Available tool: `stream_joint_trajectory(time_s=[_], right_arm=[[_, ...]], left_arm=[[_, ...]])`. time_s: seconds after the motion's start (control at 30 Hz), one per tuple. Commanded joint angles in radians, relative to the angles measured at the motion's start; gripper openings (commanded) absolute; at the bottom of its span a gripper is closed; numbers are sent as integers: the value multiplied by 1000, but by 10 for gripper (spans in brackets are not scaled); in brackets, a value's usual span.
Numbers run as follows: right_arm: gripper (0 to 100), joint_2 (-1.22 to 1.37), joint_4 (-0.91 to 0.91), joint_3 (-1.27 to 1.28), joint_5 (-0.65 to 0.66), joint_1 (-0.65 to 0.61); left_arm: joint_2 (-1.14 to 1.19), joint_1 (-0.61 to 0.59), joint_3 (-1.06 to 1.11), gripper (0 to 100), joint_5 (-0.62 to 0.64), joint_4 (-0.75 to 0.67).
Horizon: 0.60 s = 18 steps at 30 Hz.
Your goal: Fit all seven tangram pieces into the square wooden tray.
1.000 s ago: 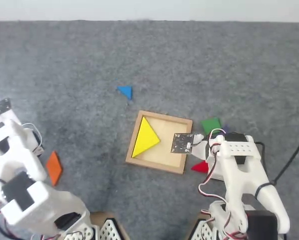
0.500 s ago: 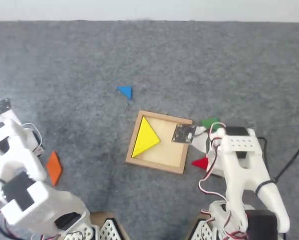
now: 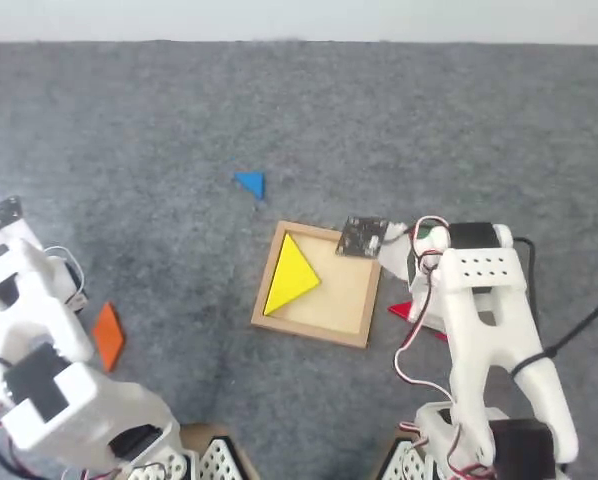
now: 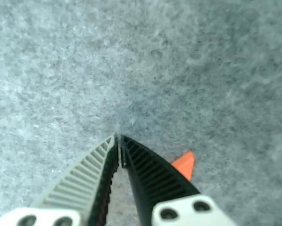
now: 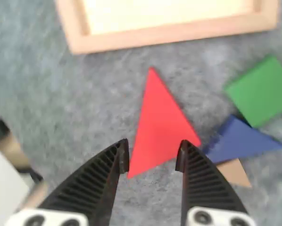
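Grey felt tabletop. R gripper [image 5: 153, 157]: jaws part shut, holding broad end of red triangle [image 5: 160, 125], which is just outside wooden tray [image 5: 169, 33] beside green square [image 5: 261, 89]. In last sec my R wrist rose slightly beside tray's side rail; no piece added to tray, yellow triangle [image 3: 289, 272] alone seated. R arm stretched fwd. L gripper [image 4: 118, 139] pressed together near orange piece [image 4: 184, 165].
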Motion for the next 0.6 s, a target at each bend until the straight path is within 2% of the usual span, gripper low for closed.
stream_joint_trajectory(time_s=[0.0, 0.17, 0.23, 0.33, 0.43, 0.57], right_arm=[[184, -2, -30, 54, 244, 62], [282, -2, -151, 133, 213, 151], [285, -2, -188, 155, 204, 202], [285, -2, -229, 158, 124, 280], [285, -4, -249, 161, 15, 298], [285, -4, -354, 158, -126, 378]], left_arm=[[-14, -2, -5, 13, -12, 2], [-15, 2, -5, 13, -14, 2], [-40, 18, 8, 13, -15, 2], [-170, 77, 111, 13, -15, -37], [-396, 184, 243, 13, -12, -100], [-638, 416, 344, 13, -8, -140]])
